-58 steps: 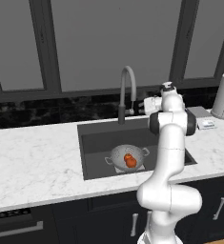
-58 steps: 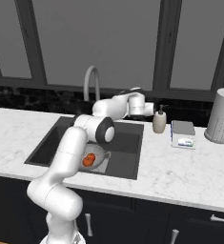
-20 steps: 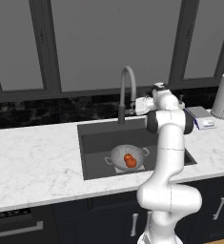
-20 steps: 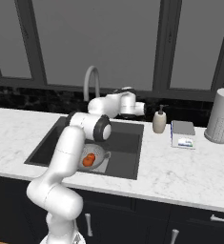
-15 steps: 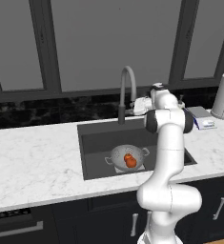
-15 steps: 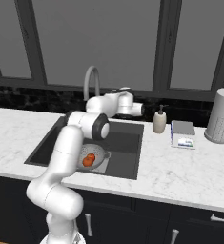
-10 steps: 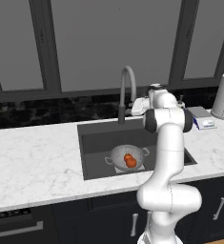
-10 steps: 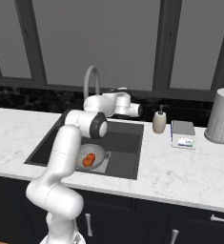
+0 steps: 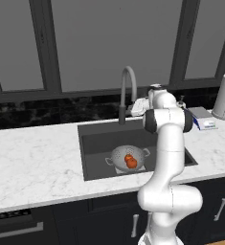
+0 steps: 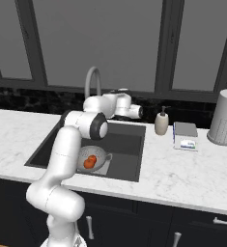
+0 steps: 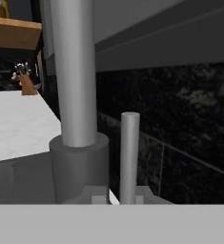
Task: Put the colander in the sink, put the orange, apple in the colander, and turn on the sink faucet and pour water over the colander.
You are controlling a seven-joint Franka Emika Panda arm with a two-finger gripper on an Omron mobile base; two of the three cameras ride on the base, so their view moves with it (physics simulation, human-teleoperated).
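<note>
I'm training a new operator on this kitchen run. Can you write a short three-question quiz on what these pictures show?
1. True or false: the colander sits on the counter beside the sink.
2. What lies in the colander? A) two orange-red fruits B) a sponge C) nothing
3. Fill in: the gripper reaches toward the base of the sink ______.

Key
1. False: it stands inside the sink basin.
2. A: two orange-red fruits lie in it.
3. faucet: the hand view shows its small lever standing right before the fingers; the gripper is partly open, but whether it grips the lever cannot be told.
</note>
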